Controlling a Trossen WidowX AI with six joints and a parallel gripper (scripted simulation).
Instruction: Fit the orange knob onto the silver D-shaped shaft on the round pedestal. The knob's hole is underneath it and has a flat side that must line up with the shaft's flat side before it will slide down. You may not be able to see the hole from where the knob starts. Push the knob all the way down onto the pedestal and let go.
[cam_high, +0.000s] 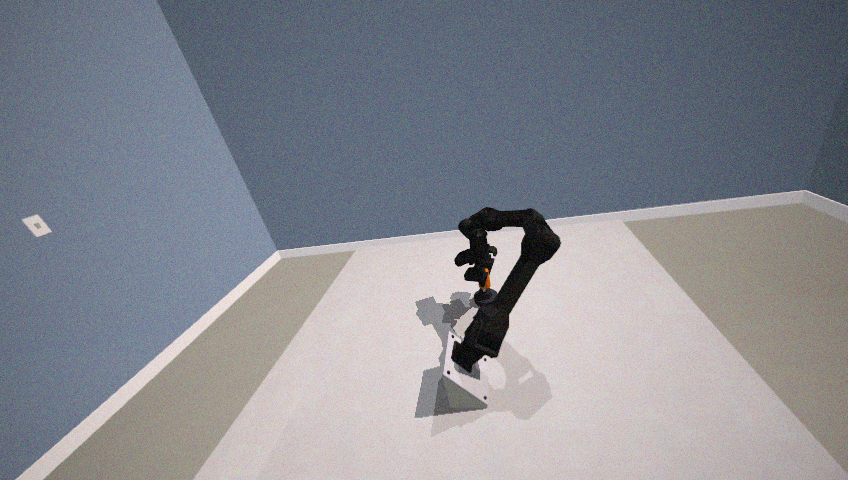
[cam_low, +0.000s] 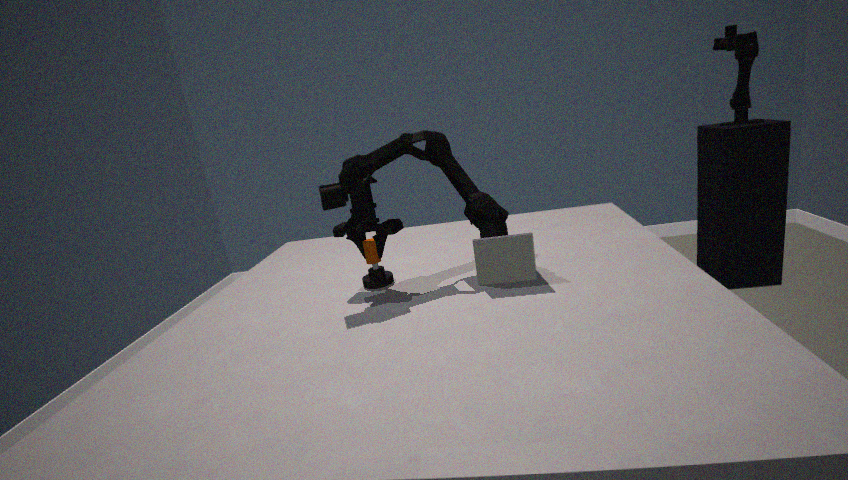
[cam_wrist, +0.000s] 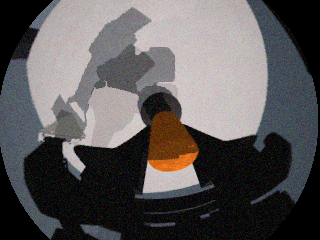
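My gripper is shut on the orange knob and holds it upright. The knob hangs just above the dark round pedestal, which stands on the white table. A short stretch of the silver shaft shows between the knob's underside and the pedestal in the exterior view. In the wrist view the knob's lower end covers only the near edge of the pedestal, but the hole and the shaft's flat side are hidden.
The arm's base stands on a grey mount block to the right of the pedestal. A tall dark column with another robot arm on top is off the table at the right.
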